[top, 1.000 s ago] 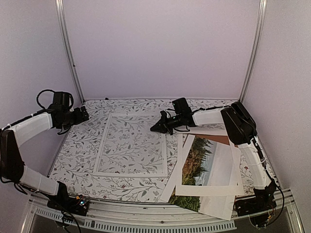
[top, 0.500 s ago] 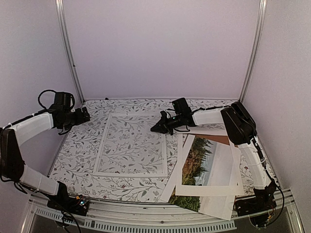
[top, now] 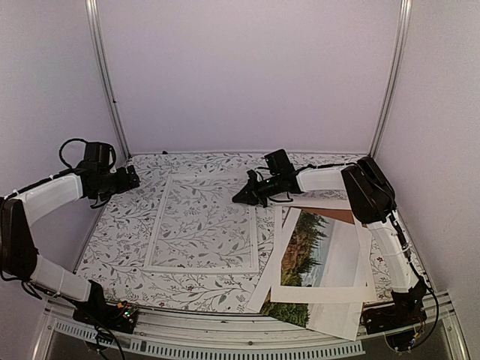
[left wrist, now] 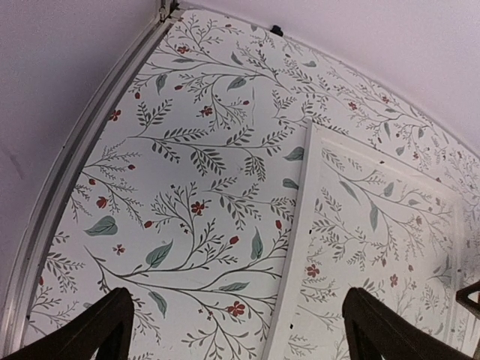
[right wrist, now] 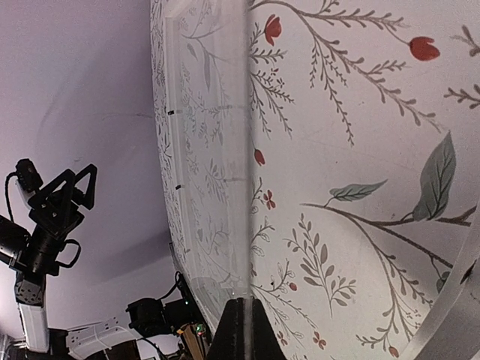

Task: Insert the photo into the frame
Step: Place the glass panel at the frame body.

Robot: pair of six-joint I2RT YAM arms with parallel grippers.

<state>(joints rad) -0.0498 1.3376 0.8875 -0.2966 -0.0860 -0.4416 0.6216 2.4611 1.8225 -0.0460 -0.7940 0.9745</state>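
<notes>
Flatly, the frame lies on a floral table — lilac walls around.

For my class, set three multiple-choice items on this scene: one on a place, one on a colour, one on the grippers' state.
1. Where is the photo relative to the frame?
A inside it; B to its right; C behind it.
2. The frame's border is:
A black; B white; C red.
3. The left gripper and right gripper are:
A both open; B both shut; C open and shut, in that order.

1 B: it lies under the white mat, beside the frame.
2 B: a white rim surrounds the pane.
3 C: left fingers stand apart, right fingers meet.
</notes>
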